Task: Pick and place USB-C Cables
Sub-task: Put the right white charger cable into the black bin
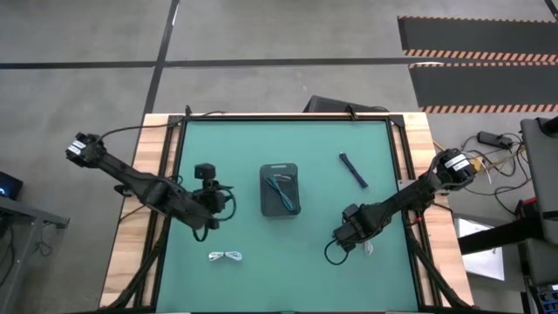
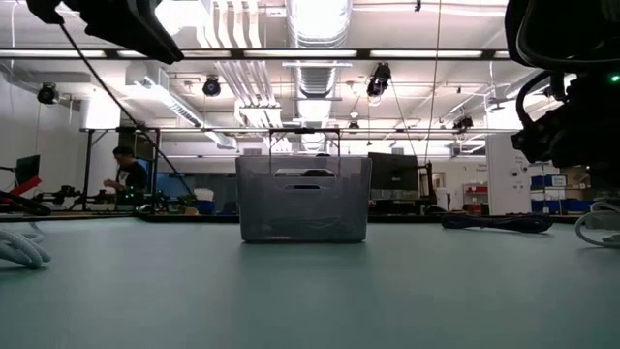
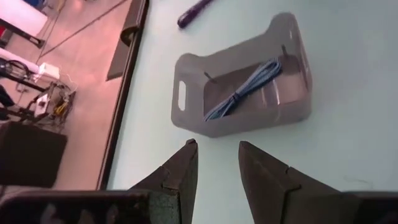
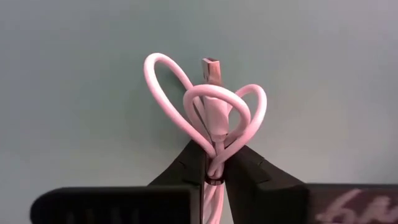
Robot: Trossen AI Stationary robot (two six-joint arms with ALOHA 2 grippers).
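Observation:
A dark grey tray (image 1: 280, 189) stands mid-table with a blue cable (image 3: 244, 92) lying in it. A dark blue cable (image 1: 353, 170) lies to its far right, and a white cable (image 1: 225, 256) lies near the table's near edge on the left. My left gripper (image 3: 217, 146) is open and hovers left of the tray, touching nothing. My right gripper (image 4: 216, 152) is near the table's right front (image 1: 347, 237), shut on a second white cable (image 4: 205, 99). My right gripper pinches the white cable between its two fingers where the looped strands gather (image 4: 216, 140). The loops and the plug end (image 4: 212, 70) fan out beyond the fingertips. The fingers point down toward the table. Whether the cable is lifted clear, I cannot tell.
The green mat is bounded by a black frame (image 1: 288, 118) and wooden table edges (image 1: 131, 262). Open mat lies between the tray and my right gripper. In the low view a person (image 2: 128, 176) stands far behind the table.

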